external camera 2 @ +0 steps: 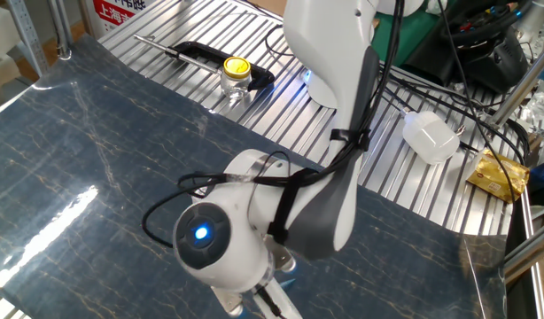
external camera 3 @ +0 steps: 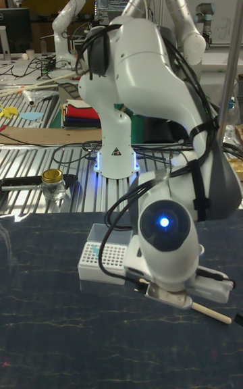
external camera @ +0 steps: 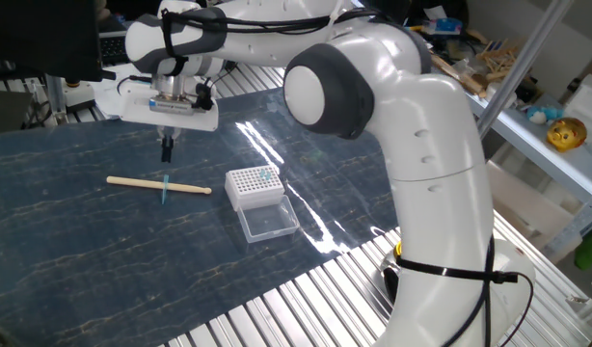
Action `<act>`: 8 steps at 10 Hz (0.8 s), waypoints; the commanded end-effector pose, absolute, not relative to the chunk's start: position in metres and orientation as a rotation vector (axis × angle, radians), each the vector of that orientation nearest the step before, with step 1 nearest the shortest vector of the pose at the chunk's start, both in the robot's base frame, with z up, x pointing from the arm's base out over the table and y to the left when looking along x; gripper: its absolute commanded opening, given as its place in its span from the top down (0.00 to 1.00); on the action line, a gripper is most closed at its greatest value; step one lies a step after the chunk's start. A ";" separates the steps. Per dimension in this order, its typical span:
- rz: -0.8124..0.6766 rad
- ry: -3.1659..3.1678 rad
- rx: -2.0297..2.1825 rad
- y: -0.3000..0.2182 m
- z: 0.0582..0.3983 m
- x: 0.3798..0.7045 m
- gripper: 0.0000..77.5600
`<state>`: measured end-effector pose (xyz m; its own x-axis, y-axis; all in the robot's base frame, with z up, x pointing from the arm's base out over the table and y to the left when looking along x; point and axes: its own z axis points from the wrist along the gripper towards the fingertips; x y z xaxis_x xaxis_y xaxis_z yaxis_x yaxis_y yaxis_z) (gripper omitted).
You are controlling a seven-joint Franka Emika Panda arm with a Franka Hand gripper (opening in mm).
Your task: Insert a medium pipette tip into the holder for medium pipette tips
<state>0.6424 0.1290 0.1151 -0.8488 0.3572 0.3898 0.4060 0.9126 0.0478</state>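
Note:
The medium pipette tip [external camera: 167, 189], thin and blue-teal, lies on the dark mat across a long pale wooden stick [external camera: 159, 184]. My gripper [external camera: 166, 151] hangs straight above the tip, well clear of it. Its dark fingers stand together in the middle of the white hand with nothing between them. The holder [external camera: 254, 185], a small white rack with a grid of holes, stands to the right of the stick, and its clear lid [external camera: 268, 222] lies open in front of it. In the tall fixed view the holder [external camera 3: 101, 258] sits left of the hand, which hides the tip.
A glass jar with a yellow lid [external camera 2: 235, 78] and a black tool [external camera 2: 201, 55] sit on the metal slats beyond the mat. A white adapter [external camera 2: 430, 135] with cables lies near the robot's base. The stick's end [external camera 3: 213, 313] shows under the hand.

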 end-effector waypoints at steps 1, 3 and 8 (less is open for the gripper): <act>-0.155 -2.673 -0.575 0.123 0.117 0.649 1.00; -0.155 -2.661 -0.574 0.121 0.115 0.651 1.00; -0.153 -2.660 -0.572 0.119 0.108 0.658 1.00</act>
<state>0.6574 0.1190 0.1064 -0.8297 0.3687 0.4191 0.4143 0.9099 0.0196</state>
